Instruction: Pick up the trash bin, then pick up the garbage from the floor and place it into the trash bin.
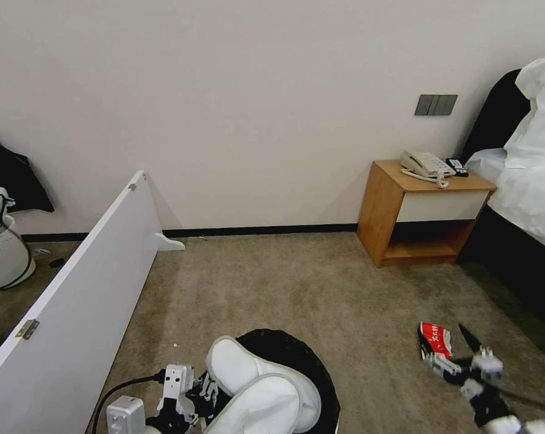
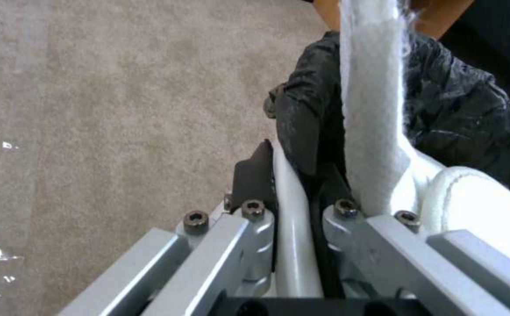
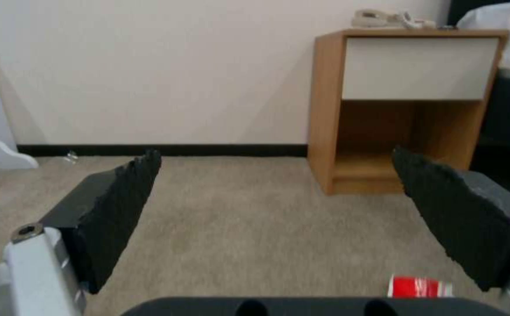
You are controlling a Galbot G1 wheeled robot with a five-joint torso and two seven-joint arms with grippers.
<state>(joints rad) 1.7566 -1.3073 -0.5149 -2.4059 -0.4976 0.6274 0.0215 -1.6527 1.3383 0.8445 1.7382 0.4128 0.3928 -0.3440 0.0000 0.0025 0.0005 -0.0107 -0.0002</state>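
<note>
carpet [image 1: 296, 289]: red snack packet [image 1: 435, 339] is seen lying just ahead of right gripper | trash bin [image 1: 308, 361]: black-lined, held low at front, two white slippers [image 1: 260, 386] are stuffed in | left gripper [image 2: 293, 206]: fingers are clamped on bin rim | right gripper [image 3: 278, 219]: pads are spread wide, nothing is held

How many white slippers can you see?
2. Both slippers stick out of the black-lined bin held by the left pincer, one beside the other. More could be hidden inside.
</note>
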